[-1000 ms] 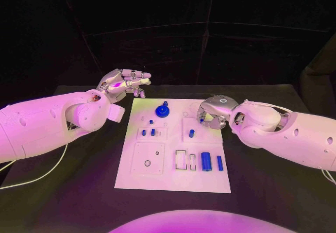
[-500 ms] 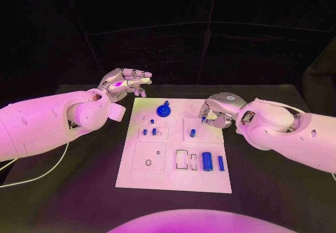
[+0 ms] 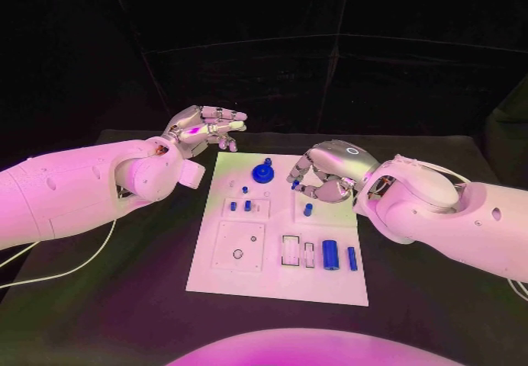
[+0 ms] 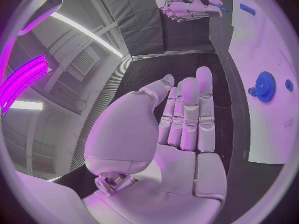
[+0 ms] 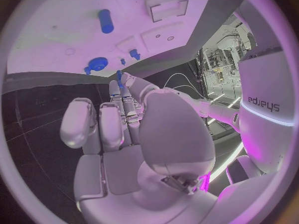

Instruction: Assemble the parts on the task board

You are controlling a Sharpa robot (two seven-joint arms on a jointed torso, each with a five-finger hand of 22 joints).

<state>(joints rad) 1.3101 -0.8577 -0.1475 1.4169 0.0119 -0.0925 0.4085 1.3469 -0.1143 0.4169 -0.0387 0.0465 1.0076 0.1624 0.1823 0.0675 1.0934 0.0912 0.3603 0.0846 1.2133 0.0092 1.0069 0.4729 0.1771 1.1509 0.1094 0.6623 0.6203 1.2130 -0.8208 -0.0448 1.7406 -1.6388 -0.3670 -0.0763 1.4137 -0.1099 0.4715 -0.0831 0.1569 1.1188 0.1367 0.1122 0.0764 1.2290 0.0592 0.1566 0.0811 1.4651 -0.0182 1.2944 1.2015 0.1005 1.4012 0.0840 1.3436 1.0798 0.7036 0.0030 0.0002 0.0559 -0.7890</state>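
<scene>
The white task board [image 3: 275, 274] lies in the middle of the black table. A blue gear [image 3: 263, 172] stands near its far edge. Short blue pegs [image 3: 240, 205] sit in a raised block on the left part, and another peg [image 3: 308, 209] sits in the right block. A blue cylinder [image 3: 330, 254] and a thin blue pin [image 3: 352, 258] lie near the right edge. My right hand [image 3: 323, 178] hovers over the far right part of the board, fingers curled, pinching a small blue peg [image 5: 119, 74] at its fingertips. My left hand [image 3: 207, 126] hangs off the board's far left corner, loosely curved and holding nothing.
A white cable [image 3: 66, 267] trails over the table on the left below my left arm. Rectangular slots [image 3: 289, 250] and a square plate with a round hole [image 3: 236, 253] mark the board's near half. Black table [image 3: 429, 305] surrounds the board.
My right hand has moved left over the board's far part, carrying the small peg. The left hand has stayed about where it was. The camera shifted slightly.
</scene>
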